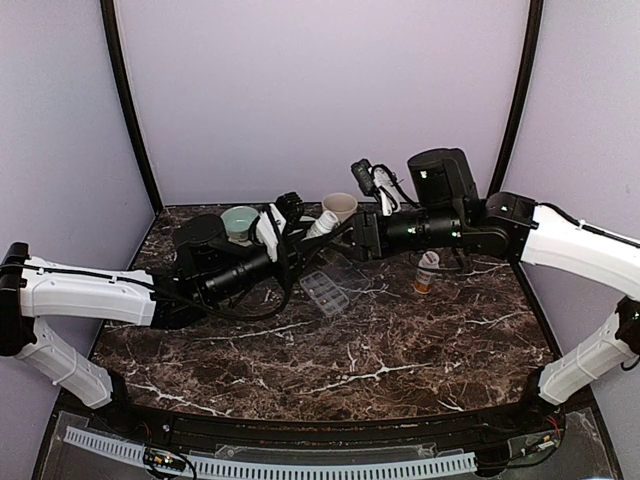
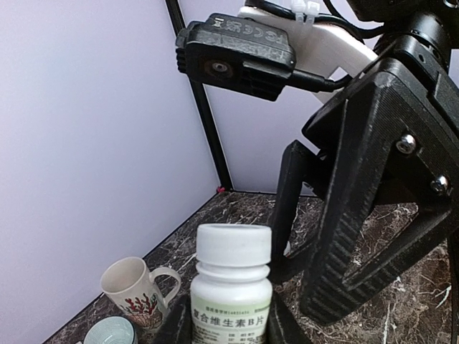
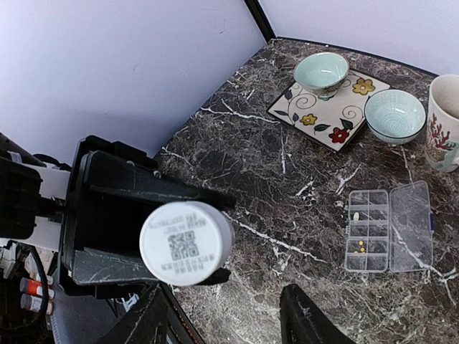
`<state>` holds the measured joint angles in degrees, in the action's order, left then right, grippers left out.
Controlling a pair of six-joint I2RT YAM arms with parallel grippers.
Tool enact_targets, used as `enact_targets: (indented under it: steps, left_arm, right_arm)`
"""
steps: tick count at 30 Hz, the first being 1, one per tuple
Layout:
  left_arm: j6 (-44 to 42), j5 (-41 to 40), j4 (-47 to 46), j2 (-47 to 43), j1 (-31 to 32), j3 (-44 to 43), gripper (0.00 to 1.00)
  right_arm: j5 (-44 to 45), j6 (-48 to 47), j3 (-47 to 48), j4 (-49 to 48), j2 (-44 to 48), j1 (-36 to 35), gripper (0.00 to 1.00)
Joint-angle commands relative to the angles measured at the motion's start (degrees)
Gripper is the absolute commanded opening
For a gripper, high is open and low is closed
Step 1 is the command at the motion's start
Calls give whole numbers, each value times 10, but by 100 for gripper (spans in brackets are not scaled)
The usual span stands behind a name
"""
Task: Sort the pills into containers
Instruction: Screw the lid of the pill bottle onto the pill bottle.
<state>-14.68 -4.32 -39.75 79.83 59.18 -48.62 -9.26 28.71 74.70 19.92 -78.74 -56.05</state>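
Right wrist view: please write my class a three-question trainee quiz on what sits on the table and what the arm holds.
1. True or false: the organiser box lies with its clear lid open.
2. What does the left end effector grip? A, a mug. B, a white-capped pill bottle. C, a bowl.
3. How many pale green bowls stand near the mug?

Key: 1 true. 2 B. 3 two, one on the floral tile and one beside it.
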Motion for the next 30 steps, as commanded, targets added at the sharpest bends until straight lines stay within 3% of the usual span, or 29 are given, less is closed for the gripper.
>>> enact_targets:
  steps: [1, 9, 21, 30]
  left_arm:
    - [9, 5, 5, -16, -6, -16, 0]
    - [23, 44, 32, -14, -19, -27, 0]
    - [141, 352, 170, 22, -111, -119, 0]
    - [138, 510, 286, 75, -128, -193, 0]
  right_arm:
    - [-11, -25, -10, 1, 17, 1, 55]
    - [-15, -73, -15, 14, 45, 2, 55]
    - [-13, -175, -1, 53, 60, 18, 54]
    - [-37, -201, 19, 64, 61, 36, 53]
